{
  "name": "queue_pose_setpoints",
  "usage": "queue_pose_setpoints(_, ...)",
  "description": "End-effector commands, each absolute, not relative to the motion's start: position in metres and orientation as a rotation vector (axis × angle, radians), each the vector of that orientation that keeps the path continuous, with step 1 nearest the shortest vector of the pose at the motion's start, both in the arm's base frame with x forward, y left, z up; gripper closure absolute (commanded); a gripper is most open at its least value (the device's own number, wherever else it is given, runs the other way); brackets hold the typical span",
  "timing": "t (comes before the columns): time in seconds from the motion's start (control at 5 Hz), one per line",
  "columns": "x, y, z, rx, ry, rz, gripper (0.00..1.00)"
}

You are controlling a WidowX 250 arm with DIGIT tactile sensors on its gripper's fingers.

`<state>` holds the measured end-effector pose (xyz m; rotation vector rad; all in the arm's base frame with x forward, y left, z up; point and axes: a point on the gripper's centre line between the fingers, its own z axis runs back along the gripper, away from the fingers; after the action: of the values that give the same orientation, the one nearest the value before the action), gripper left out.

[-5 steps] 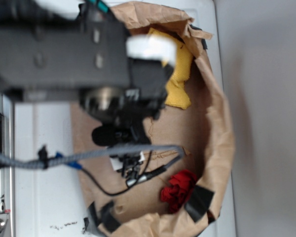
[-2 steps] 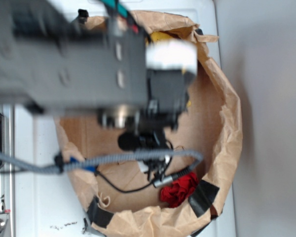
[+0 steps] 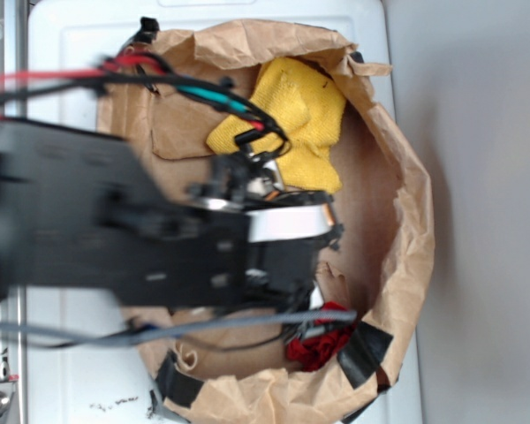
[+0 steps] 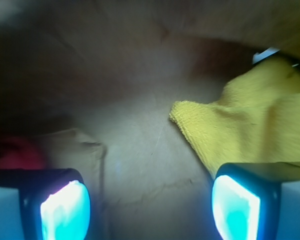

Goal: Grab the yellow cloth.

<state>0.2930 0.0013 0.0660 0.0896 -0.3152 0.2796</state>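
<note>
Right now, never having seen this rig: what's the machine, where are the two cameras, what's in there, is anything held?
A robot arm works over a brown paper bag with its rim rolled down. One picture looks down from above; the black bulk is the arm. The other camera sits on the wrist, looking out between the fingers of the gripper. Inside lie the yellow cloth, its target, and a small red cloth. The jaws are open, with bare paper between them; one fingertip is at the yellow cloth's edge. Nothing is held.
</note>
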Motion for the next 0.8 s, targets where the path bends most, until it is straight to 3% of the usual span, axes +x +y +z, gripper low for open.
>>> queue_pose_setpoints(0.0,0.307,0.010,0.085,0.076,-0.387,0.312,0.00)
queue_pose_setpoints(0.4,0.307,0.010,0.085,0.076,-0.387,0.312,0.00)
queue_pose_setpoints(0.6,0.288,0.021,0.088,0.068,-0.409,0.410,0.00)
